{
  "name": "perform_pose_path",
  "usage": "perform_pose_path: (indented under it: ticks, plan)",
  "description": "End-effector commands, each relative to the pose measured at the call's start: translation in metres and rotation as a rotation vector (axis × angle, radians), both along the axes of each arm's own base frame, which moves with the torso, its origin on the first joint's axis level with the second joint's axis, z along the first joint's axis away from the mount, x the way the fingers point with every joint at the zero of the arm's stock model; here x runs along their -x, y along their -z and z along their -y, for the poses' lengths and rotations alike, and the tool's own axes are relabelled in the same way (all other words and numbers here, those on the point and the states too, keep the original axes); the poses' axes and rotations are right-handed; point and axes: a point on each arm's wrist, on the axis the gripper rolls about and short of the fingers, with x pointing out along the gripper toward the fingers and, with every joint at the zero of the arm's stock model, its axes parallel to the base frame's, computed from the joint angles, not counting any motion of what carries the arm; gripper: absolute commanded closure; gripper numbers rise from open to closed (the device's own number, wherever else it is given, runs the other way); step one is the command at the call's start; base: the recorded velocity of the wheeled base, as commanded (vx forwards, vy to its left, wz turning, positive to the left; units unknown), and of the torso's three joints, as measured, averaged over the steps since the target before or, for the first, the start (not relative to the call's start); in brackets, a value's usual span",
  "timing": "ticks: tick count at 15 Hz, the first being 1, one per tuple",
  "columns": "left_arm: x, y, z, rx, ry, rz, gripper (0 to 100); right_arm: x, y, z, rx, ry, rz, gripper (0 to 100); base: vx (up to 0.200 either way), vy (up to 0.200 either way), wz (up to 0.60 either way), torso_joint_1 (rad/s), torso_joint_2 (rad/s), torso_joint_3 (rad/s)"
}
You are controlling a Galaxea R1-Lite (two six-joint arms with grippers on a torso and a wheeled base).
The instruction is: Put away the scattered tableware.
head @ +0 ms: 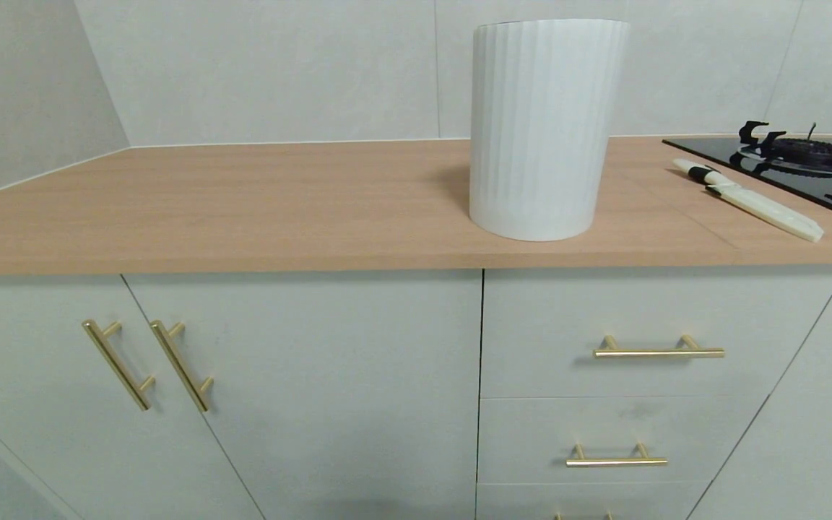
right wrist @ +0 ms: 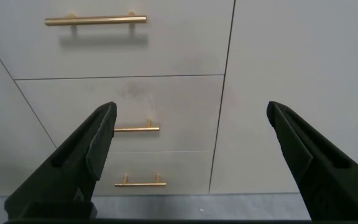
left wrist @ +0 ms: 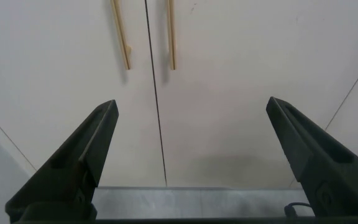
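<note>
Knife [head: 748, 203], white with a black band: lies flat up on the wooden countertop [head: 243, 209], far right.

Nearest, low before the cabinet fronts: left gripper [left wrist: 191, 104], spread wide with nothing between the jaws, facing the paired cabinet doors [left wrist: 241, 93], with two upright brass handles [left wrist: 121, 34] either side of the seam. Right gripper [right wrist: 191, 107], likewise spread and holding nothing, facing the drawer stack [right wrist: 123, 99] farther right, with three horizontal brass pulls [right wrist: 96, 20] one above another.

Wrist views give the door seam and the lower drawers from close up; head view adds the countertop above them. On it, right of centre near the front edge, stands upright a tall white ribbed container [head: 542, 130]. Right of that and well apart, the knife again, angled, banded end toward the far side, just beside the near edge of the black glass hob [head: 712, 155]; contact cannot be told. Farthest back, pale tiled wall [head: 279, 72].
</note>
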Motion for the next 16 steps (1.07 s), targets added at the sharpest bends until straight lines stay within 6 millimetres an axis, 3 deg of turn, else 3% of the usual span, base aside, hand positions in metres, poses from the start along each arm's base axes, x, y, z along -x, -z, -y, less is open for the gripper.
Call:
perform_pose_path:
  ticks: [1, 7, 16]
  plan:
    - [0.0000, 0.0000, 0.0000, -0.001, -0.001, 0.000, 0, -0.0001, 0.0000, 0.0000, -0.001, -0.001, -0.001, 0, 0.000, -0.200, 0.00, 0.002, 0.00, -0.002]
    - [0.0000, 0.0000, 0.0000, -0.001, -0.001, 0.000, 0, -0.0001, 0.0000, 0.0000, -0.001, 0.001, -0.001, 0, 0.000, -0.200, 0.00, -0.001, 0.00, 0.004]
    - [0.0000, 0.0000, 0.0000, 0.002, -0.001, 0.000, 0, -0.0001, 0.0000, 0.0000, 0.001, -0.001, -0.001, 0, 0.000, 0.000, 0.00, 0.000, 0.00, 0.000]
